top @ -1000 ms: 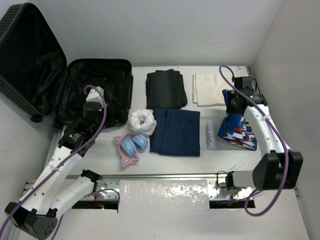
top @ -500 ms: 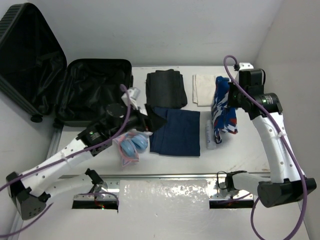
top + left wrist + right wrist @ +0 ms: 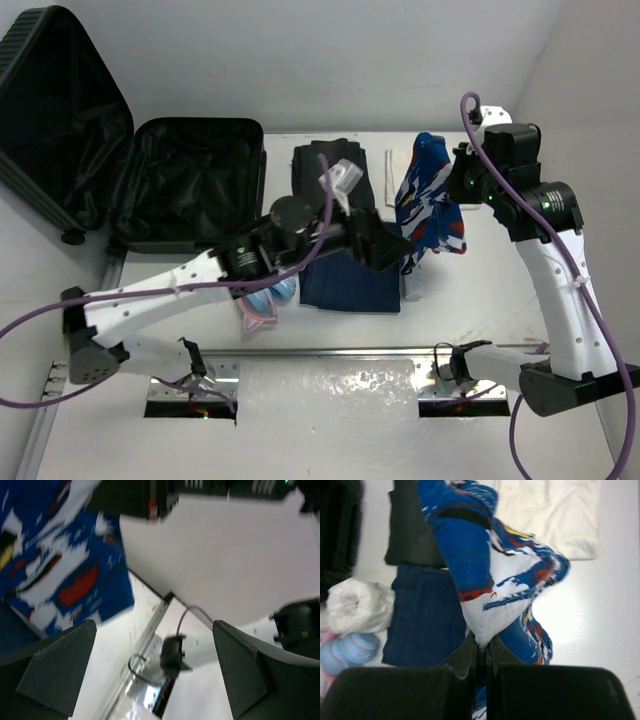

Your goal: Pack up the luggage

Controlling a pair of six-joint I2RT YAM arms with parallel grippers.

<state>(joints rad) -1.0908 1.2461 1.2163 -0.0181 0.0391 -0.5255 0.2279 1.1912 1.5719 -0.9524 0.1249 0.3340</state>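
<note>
Top external view, the biggest thing first: a large black hard-shell suitcase lies open at about ten o'clock on the white table, its ribbed lid leaning up against the wall and black fabric lining showing. Near the middle lies a folded navy blue cloth, with a folded black garment at twelve o'clock from it and a folded cream cloth at one o'clock. The left arm stretches over the navy cloth toward three o'clock; the left gripper has its fingers spread wide, gripping nothing. At one o'clock the right gripper is pinched tight on a fold of a blue, white and red patterned cloth, which hangs from it above the table, close to the left gripper. At nine o'clock from the navy cloth sit a white rolled bundle and pale blue headphones with pink trim
</note>
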